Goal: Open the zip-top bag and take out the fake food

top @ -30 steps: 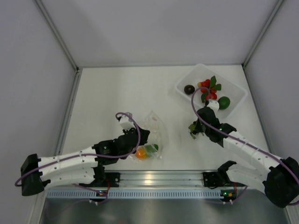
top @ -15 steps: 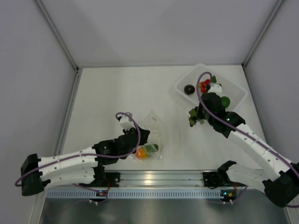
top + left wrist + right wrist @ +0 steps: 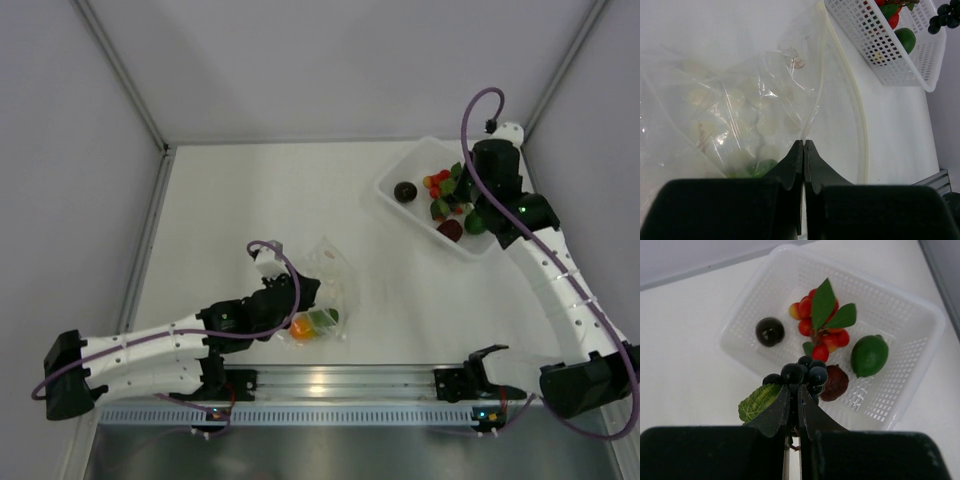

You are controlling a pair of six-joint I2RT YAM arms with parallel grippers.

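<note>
BENCH, NEAR EDGE: The left hand (image 3: 803,150), its jaws pressed fully together, pinches the thin plastic of the clear zip-top bag (image 3: 750,100) just beside the zip strip (image 3: 860,125). The bag lies crumpled on the white bench (image 3: 250,200), close to the near edge and left of centre. An orange piece (image 3: 302,327) and a green piece (image 3: 322,318) of fake food sit inside it, at the end nearest that edge. At the far right corner, the right hand (image 3: 794,396), closed to a sliver, grips a dark grape cluster (image 3: 802,374) with a green leaf (image 3: 759,402) from above and hangs above one edge of a white perforated basket (image 3: 905,310). Inside the basket lie a red berry cluster with green leaves (image 3: 822,322), a dark round fruit (image 3: 769,331), a green lime-like fruit (image 3: 869,356) and a maroon piece (image 3: 836,385), the last partly hidden behind the grapes.
</note>
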